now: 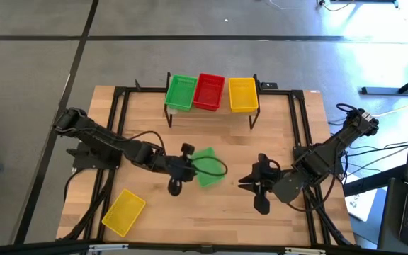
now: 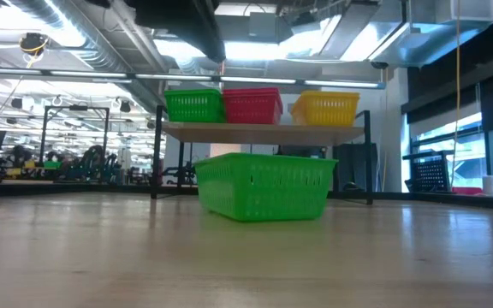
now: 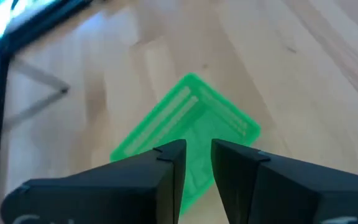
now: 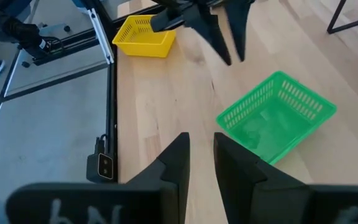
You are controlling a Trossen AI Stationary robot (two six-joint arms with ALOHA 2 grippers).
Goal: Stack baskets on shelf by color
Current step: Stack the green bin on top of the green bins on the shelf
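The loose green basket sits nearest the low camera, upright on the tabletop, turned at an angle to the table edges, in front of the shelf and well apart from it. The left gripper hangs well above its near rim; in the left wrist view its two dark fingers stand close together with a narrow gap, nothing between them, the basket showing beyond and below. A loop of black cable lies across the basket in the high view.

On the shelf three stacks stand side by side: green baskets, red baskets touching them, and yellow baskets just beside. Nothing stands between the loose basket and the shelf.

The right gripper waits to the right of the green basket, near it, its fingers also narrowly apart and empty. A single yellow basket rests far off at the table's front left corner, near the black frame rail.
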